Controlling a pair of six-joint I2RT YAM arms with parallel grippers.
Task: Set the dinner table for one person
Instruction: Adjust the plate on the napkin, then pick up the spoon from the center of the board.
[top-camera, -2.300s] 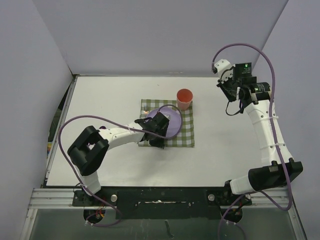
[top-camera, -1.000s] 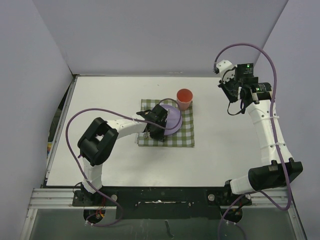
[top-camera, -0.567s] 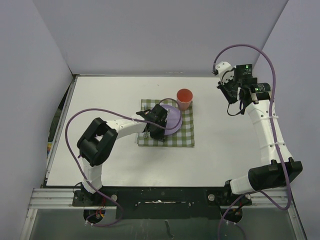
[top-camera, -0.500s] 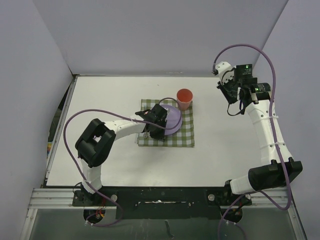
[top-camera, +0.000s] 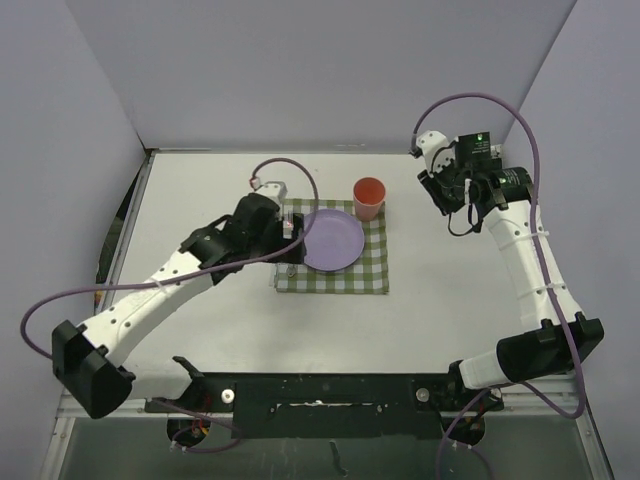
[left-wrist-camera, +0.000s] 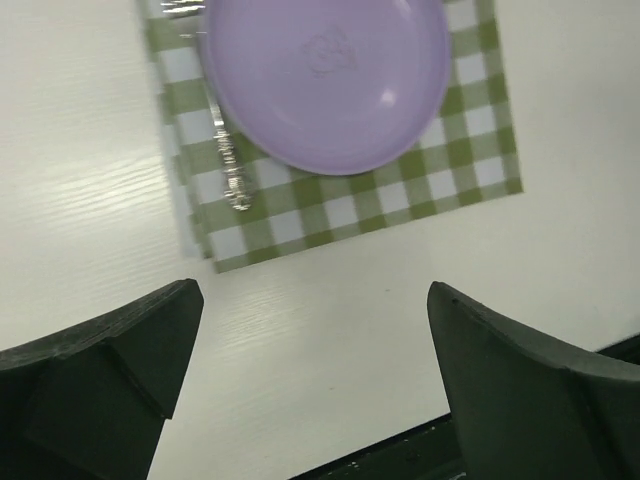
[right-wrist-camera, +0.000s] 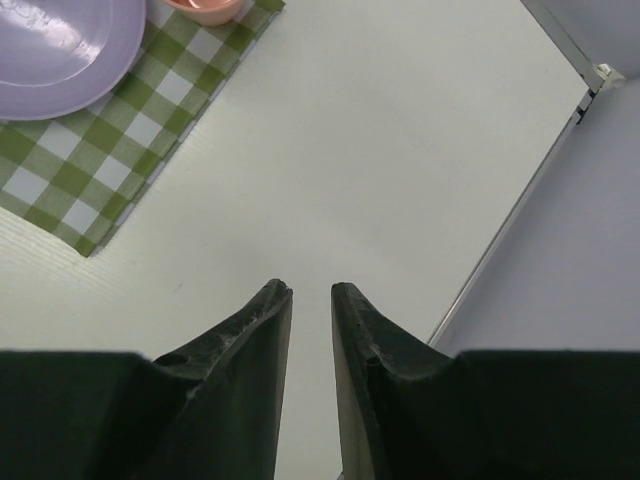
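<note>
1. The dinner table (top-camera: 440, 280), a large flat white rectangular tabletop with thin metal edging, was seen under everything else, with both arm bases at its near edge.
2. A small green-and-white checked cloth (top-camera: 350, 280) was laid flat on the table around its middle, a little toward the far side.
3. A round lilac plastic plate (top-camera: 333, 240) was set on the cloth, with checked fabric left showing at its near, left and right sides.
4. The left gripper (left-wrist-camera: 312, 295) was held above the left edge of the cloth, just beside the plate. Its jaws were spread wide and nothing was held between them.
5. The right gripper (right-wrist-camera: 310, 290) was held over bare tabletop, well to the right of the cloth. Only a narrow slit was left between its jaws, and nothing was gripped.
6. A small orange-red cup (top-camera: 369, 196) was stood upright at the far right corner of the cloth, just beside the plate's far rim.
7. A slim silver-coloured metal utensil (left-wrist-camera: 228, 160) was laid on the cloth along the plate's left side. Its kind could not be told.
</note>
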